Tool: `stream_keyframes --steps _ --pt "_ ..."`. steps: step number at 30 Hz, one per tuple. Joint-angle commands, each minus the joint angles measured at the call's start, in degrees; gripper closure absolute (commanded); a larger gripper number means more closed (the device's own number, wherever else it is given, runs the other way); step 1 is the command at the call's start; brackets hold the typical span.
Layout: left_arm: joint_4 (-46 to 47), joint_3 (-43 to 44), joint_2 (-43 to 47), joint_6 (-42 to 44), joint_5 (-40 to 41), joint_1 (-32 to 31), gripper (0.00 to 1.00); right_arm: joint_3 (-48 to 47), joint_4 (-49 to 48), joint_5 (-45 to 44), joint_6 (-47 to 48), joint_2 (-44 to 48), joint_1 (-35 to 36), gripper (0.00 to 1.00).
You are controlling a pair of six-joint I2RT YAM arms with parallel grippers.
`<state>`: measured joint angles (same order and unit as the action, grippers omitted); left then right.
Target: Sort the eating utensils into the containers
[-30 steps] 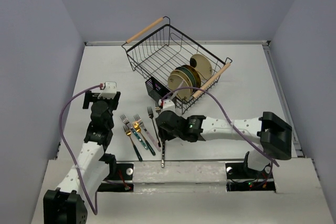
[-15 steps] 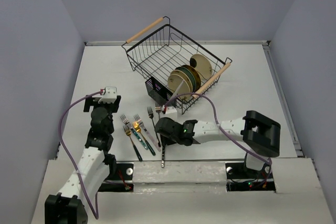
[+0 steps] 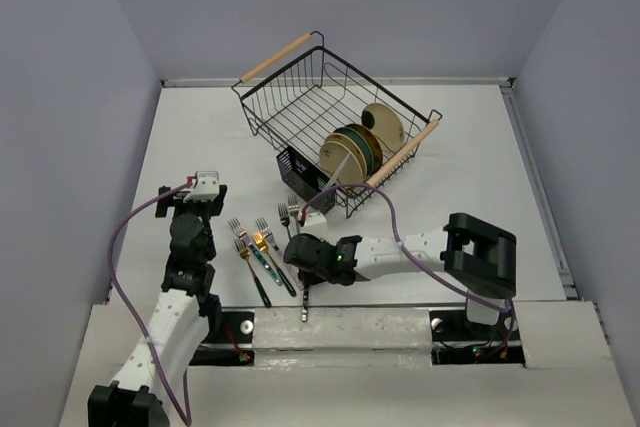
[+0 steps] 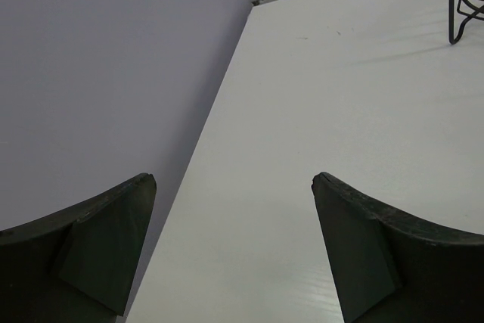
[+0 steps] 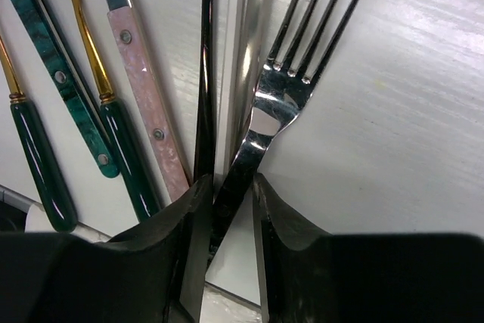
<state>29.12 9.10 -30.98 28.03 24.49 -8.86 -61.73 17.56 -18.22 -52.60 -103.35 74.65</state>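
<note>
Several forks (image 3: 262, 247) lie side by side near the table's front edge. My right gripper (image 3: 303, 265) is down over the rightmost ones. In the right wrist view its jaws (image 5: 231, 209) stand narrow on either side of a silver fork's (image 5: 261, 122) handle, which crosses the gap at a slant with some table showing beside it. A black-handled fork (image 5: 205, 73) lies just left, then a pink-handled one (image 5: 144, 73) and teal ones (image 5: 57, 73). The black slotted caddy (image 3: 296, 167) sits at the wire basket's front. My left gripper (image 3: 192, 192) (image 4: 233, 179) is open and holds nothing, left of the forks.
A black wire basket (image 3: 300, 97) with wooden handles stands at the back centre, holding upright plates (image 3: 352, 152). The table's front edge (image 5: 227, 296) runs just below the right fingers. The left wall (image 4: 113, 73) is close beside my left gripper.
My right gripper has moved down onto the forks, and its jaws have narrowed around the silver fork's handle. The left arm has drawn back slightly.
</note>
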Motion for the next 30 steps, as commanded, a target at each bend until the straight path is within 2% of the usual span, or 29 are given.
stream_keyframes --steps 1,10,13,19,27,29,30 --pt "4.36 -0.49 1.89 0.71 1.0 0.6 0.01 -2.34 4.23 -0.15 -1.63 -2.73 2.77 0.7" --pt "4.19 -0.49 0.92 0.45 -0.06 0.6 0.01 -0.4 7.31 -3.84 -2.86 0.86 2.78 0.87" --pt "4.01 -0.4 0.57 0.45 -0.23 0.6 0.01 -1.54 8.71 -5.33 -1.37 2.71 2.78 0.89" --pt "3.75 -0.05 -1.44 0.27 -0.23 0.6 0.01 -3.74 12.58 -10.43 0.65 6.31 2.78 1.0" --pt "3.92 0.57 -4.35 0.36 0.47 0.6 0.01 -6.2 12.85 -10.87 7.33 7.99 2.25 1.0" --pt "4.01 0.74 -4.52 0.27 0.73 0.6 0.01 -7.17 11.54 -11.05 12.85 9.56 2.25 1.0" --pt "4.01 0.83 -4.79 0.27 0.73 0.6 0.01 -7.35 7.79 -10.44 16.18 10.62 2.77 1.0"
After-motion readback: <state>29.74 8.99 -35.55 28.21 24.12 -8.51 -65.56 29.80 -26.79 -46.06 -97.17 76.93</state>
